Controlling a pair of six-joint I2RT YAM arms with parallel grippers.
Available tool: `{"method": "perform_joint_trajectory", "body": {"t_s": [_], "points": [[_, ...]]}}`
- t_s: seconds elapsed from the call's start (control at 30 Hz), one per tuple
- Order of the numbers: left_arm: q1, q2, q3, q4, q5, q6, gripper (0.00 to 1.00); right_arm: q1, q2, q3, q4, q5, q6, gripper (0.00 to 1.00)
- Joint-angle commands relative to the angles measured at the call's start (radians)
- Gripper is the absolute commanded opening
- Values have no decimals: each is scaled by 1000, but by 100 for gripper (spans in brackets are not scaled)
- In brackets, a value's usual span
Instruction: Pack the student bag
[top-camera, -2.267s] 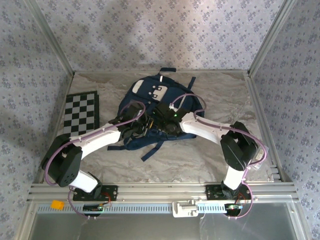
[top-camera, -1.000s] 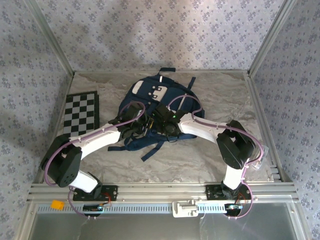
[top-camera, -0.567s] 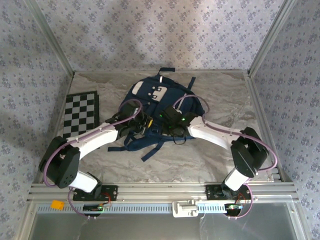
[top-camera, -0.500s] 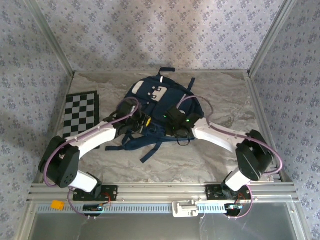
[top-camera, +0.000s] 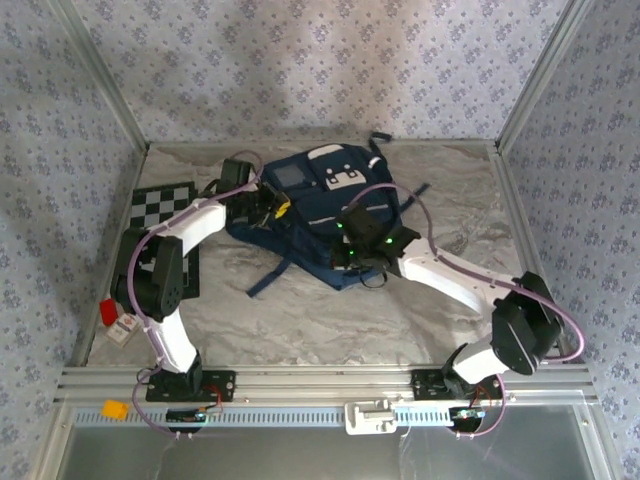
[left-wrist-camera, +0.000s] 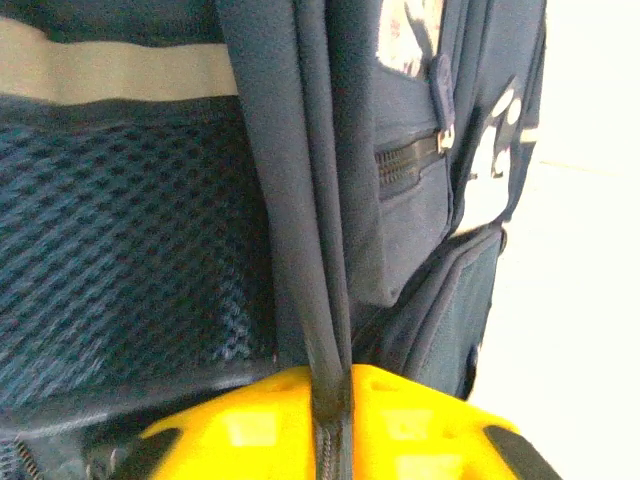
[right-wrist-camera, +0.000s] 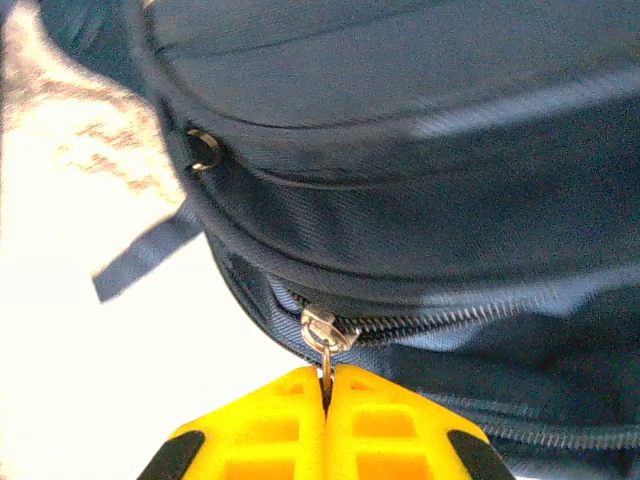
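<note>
As it lies flat, board (top-camera: 155, 203): checkered, at the table's (top-camera: 300, 320) left edge, partly under the left arm.
Left gripper (left-wrist-camera: 332, 400): at the bag's (top-camera: 310, 212) left side, yellow fingers (left-wrist-camera: 420, 420) pinching a fabric ridge.
Bag: navy, mid-table toward the far wall, between both grippers.
Right gripper (right-wrist-camera: 325, 395): at the bag's near edge, fingers pressed together on the zip pull (right-wrist-camera: 326, 358).

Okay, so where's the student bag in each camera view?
Top external: the student bag lies at the far middle of the table.
Left wrist: bag fabric covers all but the right edge, a fold between the yellow fingers.
Right wrist: the bag spans the top and right, its zipper pull pinched at bottom centre.
Shared landmark: the white front pocket, in the top and left wrist views.
</note>
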Motion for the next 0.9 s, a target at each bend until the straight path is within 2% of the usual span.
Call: {"method": "perform_joint_trajectory", "body": {"t_s": [0.0,0.1,0.23,0.4,0.5,0.67,0.77,0.87], "points": [[17,-100,-29,43,7,105,34,27,41,40,1,-58,-20,0],[7,-195,-128,18,-5,60,44,28,52,31,3,-31,-15,0],[-72,-329,-300,70,-83,-111,46,25,67,17,7,-46,-17,0],[-211,-389,-435,180,-196,-330,45,27,60,-19,34,-33,4,0],[-272,-375,-439,170,-252,-393,44,28,57,-32,38,-25,11,0],[-323,-345,-441,204,-327,-468,39,33,61,-47,59,-22,11,0],[-361,-319,-409,158,-343,-495,36,33,62,-54,73,-24,17,0],[-404,-304,-428,180,-405,-573,31,34,62,-56,86,-15,23,0]]}}
